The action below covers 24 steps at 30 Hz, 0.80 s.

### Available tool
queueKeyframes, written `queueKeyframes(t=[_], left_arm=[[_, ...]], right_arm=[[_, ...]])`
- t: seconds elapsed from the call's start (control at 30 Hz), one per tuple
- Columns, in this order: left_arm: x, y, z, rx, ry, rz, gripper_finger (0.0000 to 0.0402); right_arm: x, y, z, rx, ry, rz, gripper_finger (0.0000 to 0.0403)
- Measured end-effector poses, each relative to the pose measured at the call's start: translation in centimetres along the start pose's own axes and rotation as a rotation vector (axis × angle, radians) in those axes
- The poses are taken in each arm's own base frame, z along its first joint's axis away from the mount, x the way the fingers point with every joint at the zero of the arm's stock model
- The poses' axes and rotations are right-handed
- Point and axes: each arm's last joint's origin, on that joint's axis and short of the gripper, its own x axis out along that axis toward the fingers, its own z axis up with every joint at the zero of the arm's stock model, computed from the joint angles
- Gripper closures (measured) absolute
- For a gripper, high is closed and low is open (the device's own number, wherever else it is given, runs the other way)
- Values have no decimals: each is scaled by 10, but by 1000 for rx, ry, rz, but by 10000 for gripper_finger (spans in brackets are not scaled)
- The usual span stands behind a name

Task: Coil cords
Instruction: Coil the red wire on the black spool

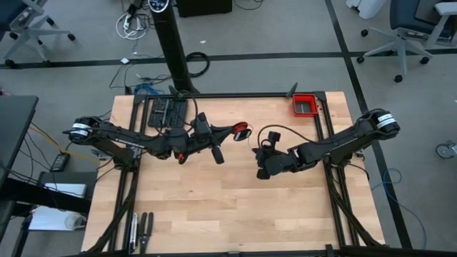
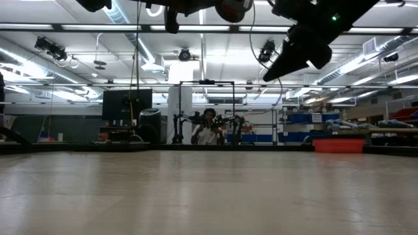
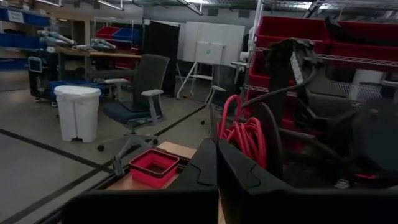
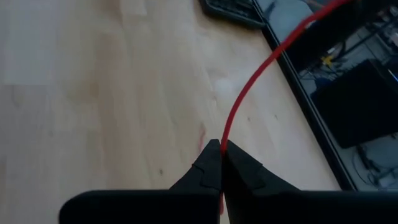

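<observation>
The red cord is partly wound into a small coil (image 1: pixel 242 130) (image 3: pixel 244 134), held high above the table's middle at the tip of my left gripper (image 1: pixel 233 131) (image 3: pixel 217 148), which is shut and points about level. A single red strand (image 4: pixel 239 99) runs on to my right gripper (image 1: pixel 261 172) (image 4: pixel 220 149), shut on it a little nearer and to the right, slanting down. In the low view both grippers hang well above the wood, the coil (image 2: pixel 232 9) at the top edge and my right gripper (image 2: pixel 273 73) below it. My left gripper has the coil's loops (image 3: pixel 231 127) at its shut fingertips, and its own finger hides the exact place of contact. The fingers come level from the table's left. The coil hangs beside the tips, clear of the table. My right gripper pinches one strand of the cord (image 4: pixel 222 138) between its two fingertips. The fingers come slanting down from the table's right. The strand rises from the tips in a gentle curve, clear of the wood.
A red bin (image 1: pixel 305 105) sits at the table's far right corner. A black flat device (image 1: pixel 168 113) lies at the far left, beside the camera mast (image 1: pixel 175 57). Dark tools (image 1: pixel 141 227) lie at the near left edge. Bare wood fills the near half.
</observation>
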Motion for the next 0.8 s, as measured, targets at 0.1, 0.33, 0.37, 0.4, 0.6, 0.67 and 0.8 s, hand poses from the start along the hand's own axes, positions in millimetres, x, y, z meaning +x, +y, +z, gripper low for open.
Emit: queueKeyframes(t=[0.1,0.33,0.37,0.4,0.6,0.67,0.8], left_arm=[[0,0,0,0,0,-11,401],[0,0,4,-18,-40,-6,401],[0,0,4,-19,-41,-6,401],[0,0,4,-18,-41,-6,401],[3,0,-1,13,-34,19,401],[5,-1,-6,11,-41,24,401],[13,-4,-19,-3,-59,23,401]], right_arm=[[-3,-4,-9,34,-6,-12,403],[6,5,-25,151,-108,67,403],[9,7,-27,160,-121,83,403],[11,9,-27,166,-130,98,403],[17,19,-7,213,-247,232,403],[18,23,3,212,-272,262,403],[24,30,22,178,-278,270,403]])
